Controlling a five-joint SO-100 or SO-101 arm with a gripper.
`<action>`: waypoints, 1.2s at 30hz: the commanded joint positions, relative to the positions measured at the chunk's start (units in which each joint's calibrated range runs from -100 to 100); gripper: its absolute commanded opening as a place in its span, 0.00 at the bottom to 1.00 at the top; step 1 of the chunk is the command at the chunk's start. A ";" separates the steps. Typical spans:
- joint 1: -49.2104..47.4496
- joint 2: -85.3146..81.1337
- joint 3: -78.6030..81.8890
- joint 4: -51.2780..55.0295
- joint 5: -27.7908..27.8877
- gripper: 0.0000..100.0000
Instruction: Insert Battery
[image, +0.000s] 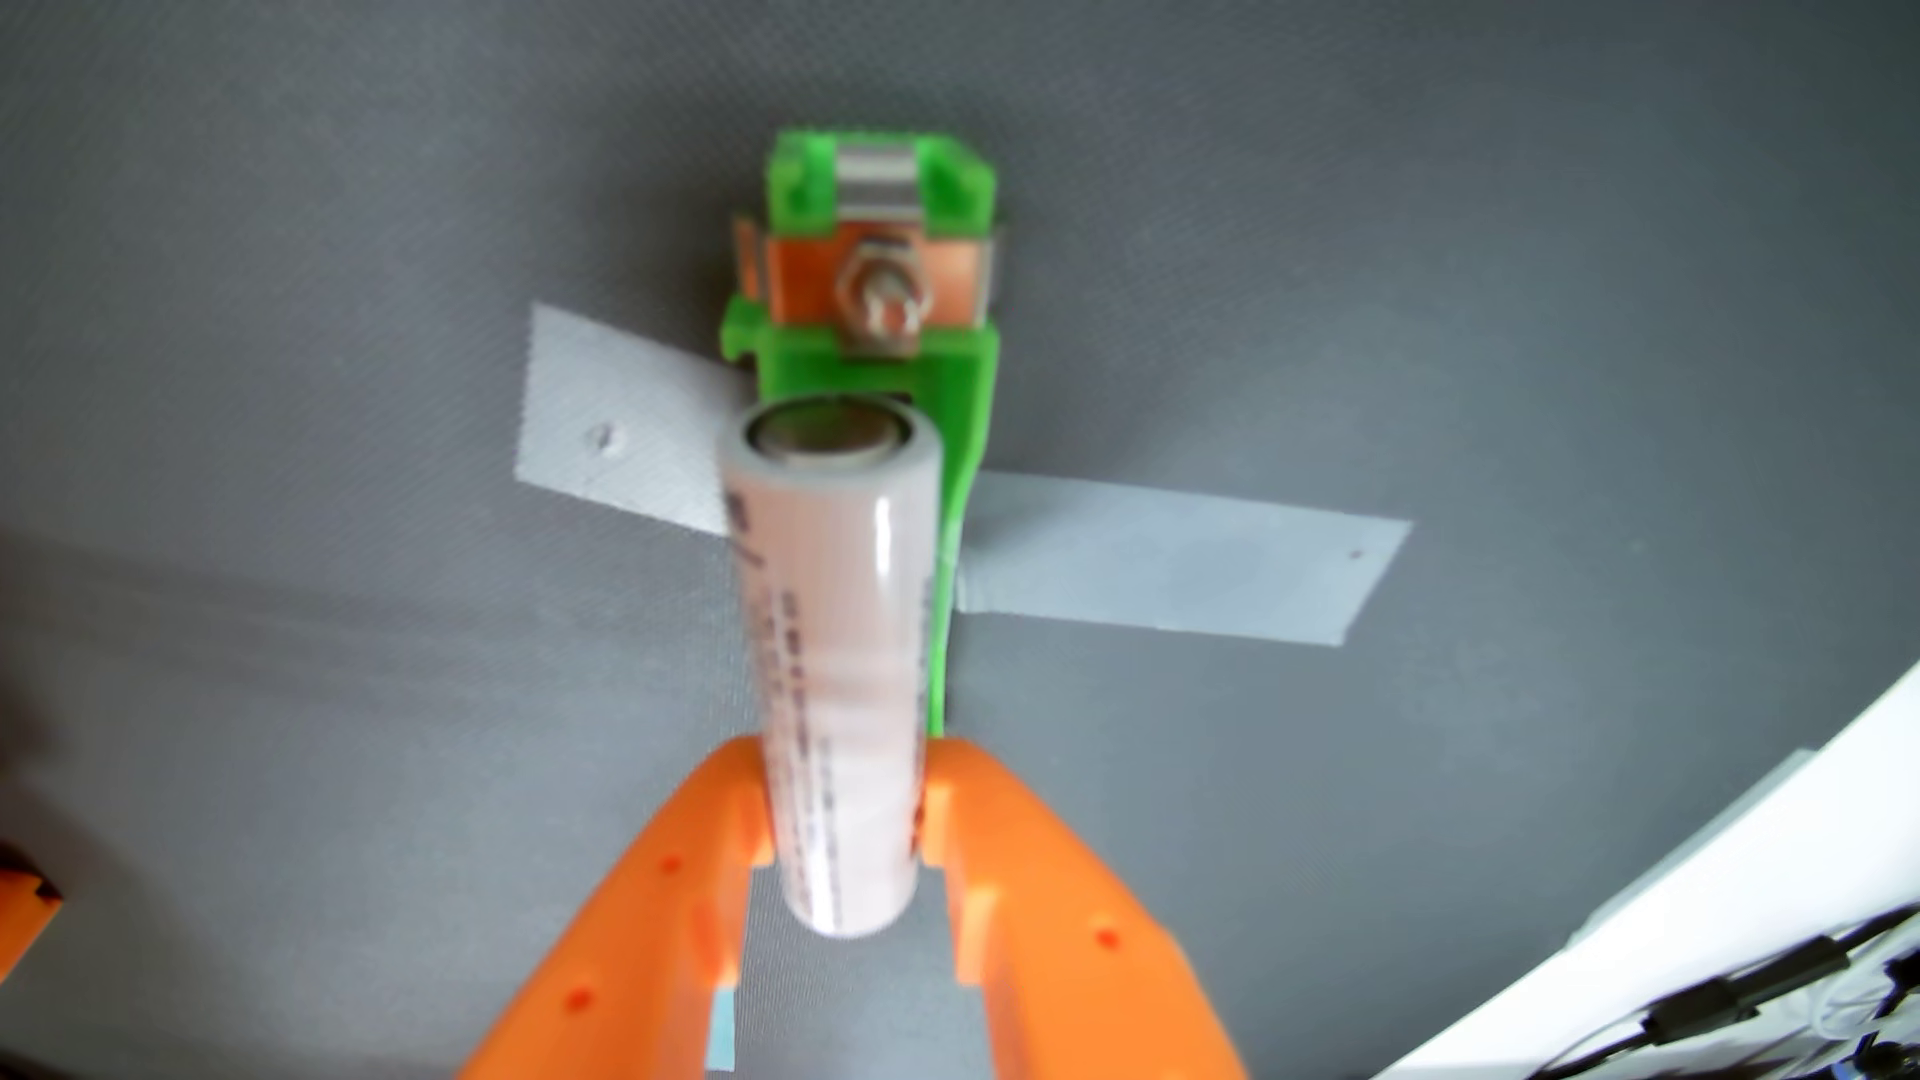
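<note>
In the wrist view, a strip of grey tape (613, 441) is seen at the left on the grey surface (312, 675), running under a green holder (883, 312) and out to the right. A white battery (836, 665) is gripped near its lower end by the orange claw (842, 800), whose two fingers are pressed against its sides. The battery is held in front of the holder, its far end overlapping the holder's near wall. A copper plate (800, 286) with a bolt (881, 296) is fixed across the holder.

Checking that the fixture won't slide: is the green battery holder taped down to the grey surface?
Yes: strips of grey tape run out from under the green battery holder on both sides, flat on the surface.
</note>
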 joint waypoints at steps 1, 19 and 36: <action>0.16 -0.22 -1.01 -0.34 0.13 0.02; 0.27 0.45 -0.29 -2.46 0.18 0.02; 0.75 0.45 -0.11 -2.55 1.26 0.02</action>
